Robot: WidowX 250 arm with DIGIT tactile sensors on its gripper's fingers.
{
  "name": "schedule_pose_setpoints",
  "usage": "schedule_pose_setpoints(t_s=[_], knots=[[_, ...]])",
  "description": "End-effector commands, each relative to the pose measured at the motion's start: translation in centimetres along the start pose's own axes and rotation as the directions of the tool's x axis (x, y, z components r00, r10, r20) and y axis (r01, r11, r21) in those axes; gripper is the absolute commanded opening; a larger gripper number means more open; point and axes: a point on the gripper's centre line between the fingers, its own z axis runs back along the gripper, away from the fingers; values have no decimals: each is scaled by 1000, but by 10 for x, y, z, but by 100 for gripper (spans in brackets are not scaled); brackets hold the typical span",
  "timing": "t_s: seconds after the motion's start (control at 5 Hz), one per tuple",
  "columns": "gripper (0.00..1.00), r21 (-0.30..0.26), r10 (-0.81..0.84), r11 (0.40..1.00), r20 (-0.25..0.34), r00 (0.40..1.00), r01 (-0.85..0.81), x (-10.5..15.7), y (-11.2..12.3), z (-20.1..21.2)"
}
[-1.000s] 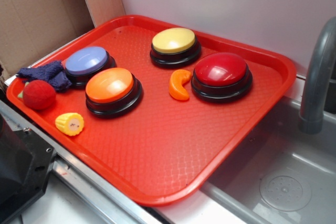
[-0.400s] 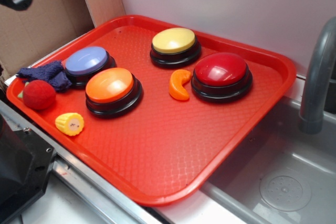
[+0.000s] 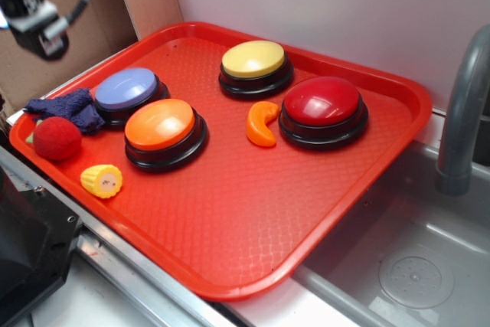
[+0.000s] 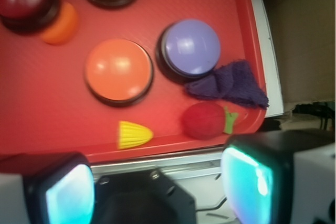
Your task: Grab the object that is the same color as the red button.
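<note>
Tray (image 3: 253,212) first: red plastic, carrying everything. On it, the red button (image 3: 321,103) sits far from me, with orange (image 3: 161,125), purple (image 3: 125,87) and yellow (image 3: 253,59) buttons around. My gripper (image 4: 157,182) hangs above the tray's left corner, fingers (image 4: 249,174) spread apart, holding nothing. The fuzzy red ball (image 3: 57,138) lies just ahead of my right finger in the wrist view. Both views show the green piece (image 4: 229,119) beside the ball. No writing is legible.

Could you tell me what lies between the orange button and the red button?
An orange crescent toy sits between orange button and red button, touching the red one, seen in the exterior view.
</note>
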Motion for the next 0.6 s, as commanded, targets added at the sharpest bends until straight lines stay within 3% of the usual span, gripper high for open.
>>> schedule_pose_setpoints(t_s=[0.0, 0.2, 0.4], knots=[[100, 41, 125, 991, -19, 992, -125, -9, 24, -45], [100, 76, 138, 988, -33, 990, -135, -10, 32, -64], [100, 50, 178, 983, -23, 984, -176, -10, 43, -86]])
